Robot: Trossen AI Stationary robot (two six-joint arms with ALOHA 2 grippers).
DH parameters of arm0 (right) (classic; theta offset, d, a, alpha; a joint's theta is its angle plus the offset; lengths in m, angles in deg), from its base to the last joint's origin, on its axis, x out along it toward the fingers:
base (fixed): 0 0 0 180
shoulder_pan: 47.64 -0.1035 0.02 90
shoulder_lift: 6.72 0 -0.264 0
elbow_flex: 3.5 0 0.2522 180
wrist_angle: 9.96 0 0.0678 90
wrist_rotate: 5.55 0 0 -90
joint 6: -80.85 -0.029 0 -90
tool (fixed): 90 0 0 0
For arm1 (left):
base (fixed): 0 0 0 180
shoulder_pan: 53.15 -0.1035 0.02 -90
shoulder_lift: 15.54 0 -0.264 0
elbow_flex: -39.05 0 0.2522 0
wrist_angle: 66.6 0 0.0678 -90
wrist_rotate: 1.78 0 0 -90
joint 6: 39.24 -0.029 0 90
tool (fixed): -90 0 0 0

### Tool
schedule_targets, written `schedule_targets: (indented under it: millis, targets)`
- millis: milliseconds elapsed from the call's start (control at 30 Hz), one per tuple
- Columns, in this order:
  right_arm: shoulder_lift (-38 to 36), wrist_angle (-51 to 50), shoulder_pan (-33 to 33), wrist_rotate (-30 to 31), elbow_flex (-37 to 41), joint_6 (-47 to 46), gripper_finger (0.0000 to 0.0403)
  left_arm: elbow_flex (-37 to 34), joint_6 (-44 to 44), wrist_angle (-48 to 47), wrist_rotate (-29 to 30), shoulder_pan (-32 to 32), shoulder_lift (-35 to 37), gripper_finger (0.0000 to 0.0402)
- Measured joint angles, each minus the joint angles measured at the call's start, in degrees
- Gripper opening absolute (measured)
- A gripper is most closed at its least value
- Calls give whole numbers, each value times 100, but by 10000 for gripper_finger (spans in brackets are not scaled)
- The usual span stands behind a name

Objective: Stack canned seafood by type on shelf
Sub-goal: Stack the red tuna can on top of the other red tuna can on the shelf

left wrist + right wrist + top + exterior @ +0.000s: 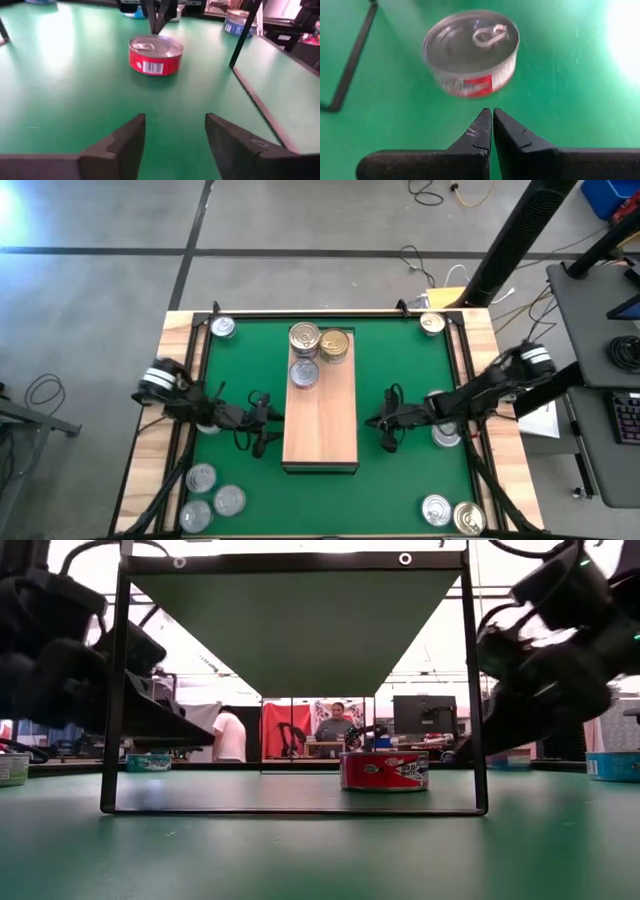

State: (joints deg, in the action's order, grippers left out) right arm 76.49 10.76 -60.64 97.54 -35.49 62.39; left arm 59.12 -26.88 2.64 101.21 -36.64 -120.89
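A red-sided can of seafood with a silver pull-tab lid [156, 55] stands on the green mat under the raised shelf [320, 420]. Three more cans, two silver-topped [305, 338] and one gold-topped [335, 345], sit on the shelf's far end. My left gripper [175, 145] is open beside the shelf's left edge, pointing at the red can from a distance. My right gripper [492, 122] is shut at the shelf's right edge, its tips just short of the can [470, 52], with a strip of mat between them.
Loose cans lie in the mat's corners: far left [222, 328], far right [432, 323], near left [229, 500], near right [436, 508], and one on each side of my right arm [445, 432]. The shelf's dark leg frame [110, 740] stands on both sides of the red can.
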Motion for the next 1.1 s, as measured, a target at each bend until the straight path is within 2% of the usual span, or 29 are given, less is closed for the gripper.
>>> schedule_targets:
  millis: [267,400,733,900,1100]
  targets:
    - [1720,517,167,-140,-1203,207,9,332,-1,302,41,-7,-1141,272]
    - [1973,520,164,-171,-1539,337,9,317,-28,698,131,-13,-1410,284]
    - [1236,551,149,17,-588,-255,9,949,-122,526,368,-15,-1612,256]
    - [830,524,136,-257,-189,-212,11,1207,-295,586,669,-11,-1884,233]
    - [606,781,138,-257,-36,-65,45,1763,-450,679,626,-26,-2206,216]
